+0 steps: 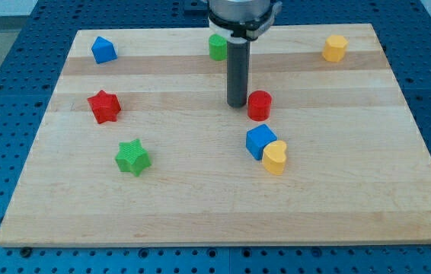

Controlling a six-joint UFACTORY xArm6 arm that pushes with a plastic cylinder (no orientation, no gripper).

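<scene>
My tip (237,104) rests on the wooden board (200,205) near its middle, just left of the red cylinder (259,105), close to touching it. Below these lie the blue cube (260,141) and the yellow heart (275,157), pressed against each other. Behind the rod, toward the view's top, a green cylinder (217,47) is partly hidden by the arm.
A blue block (103,50) sits at the view's top left and a yellow block (335,48) at the top right. A red star (104,106) and a green star (132,157) lie on the left half. Blue pegboard surrounds the board.
</scene>
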